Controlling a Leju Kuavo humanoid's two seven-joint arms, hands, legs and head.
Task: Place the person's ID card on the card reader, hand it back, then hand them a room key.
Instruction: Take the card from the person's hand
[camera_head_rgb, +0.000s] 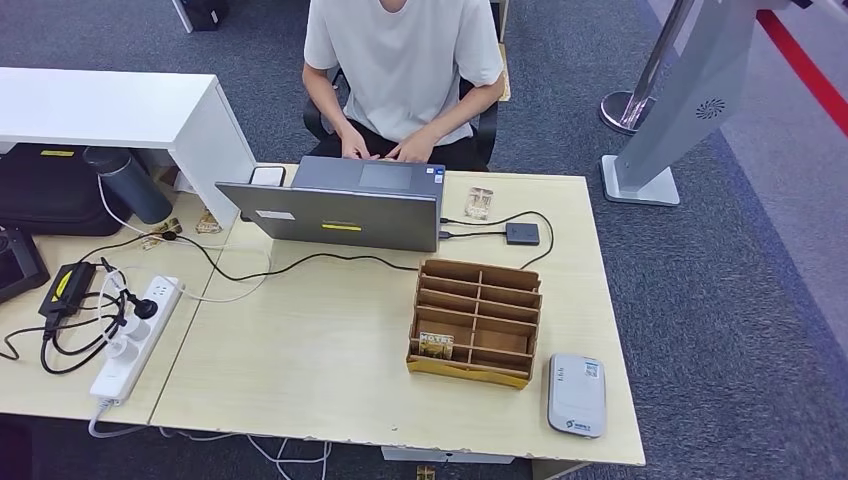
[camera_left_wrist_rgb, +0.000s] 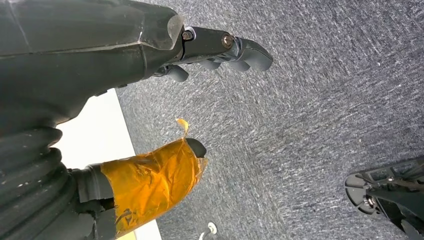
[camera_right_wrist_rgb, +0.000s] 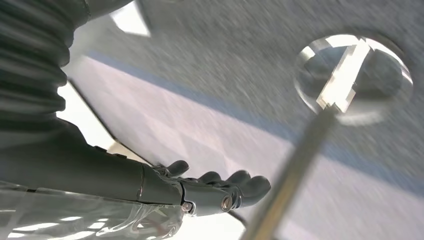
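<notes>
1. Your left hand (camera_left_wrist_rgb: 165, 125) hangs over grey carpet in the left wrist view, fingers (camera_left_wrist_rgb: 240, 50) gently curled and apart from the thumb (camera_left_wrist_rgb: 150, 185), which is wrapped in orange tape; it holds nothing. A pale edge of the worktop sits close behind it.
2. Your right hand (camera_right_wrist_rgb: 210, 190) shows in the right wrist view, fingers spread loosely with nothing in them. That picture is blurred: you can make out a metal post (camera_right_wrist_rgb: 295, 165) with a round base, but little else.
3. In the head view, the grey card reader (camera_head_rgb: 576, 394) lies flat at the near right corner of the worktop (camera_head_rgb: 320, 350), just beside the cardboard organiser (camera_head_rgb: 476, 322).
4. The organiser has two columns of slots; one patterned card (camera_head_rgb: 436, 345) stands in a near left slot. You cannot read what it is.
5. Another small card (camera_head_rgb: 479, 203) lies flat on the worktop right of the laptop (camera_head_rgb: 345, 203), near the far edge. Whether it is the ID card is too small to tell.
6. A small black box (camera_head_rgb: 522, 234) is cabled to the laptop's right side.
7. The person (camera_head_rgb: 405, 75) sits behind the laptop, both hands together at the lap; the head is cut off by the picture's edge.
8. At the left lie a white power strip (camera_head_rgb: 135, 340) with tangled black cables and a dark bottle (camera_head_rgb: 128, 184).
</notes>
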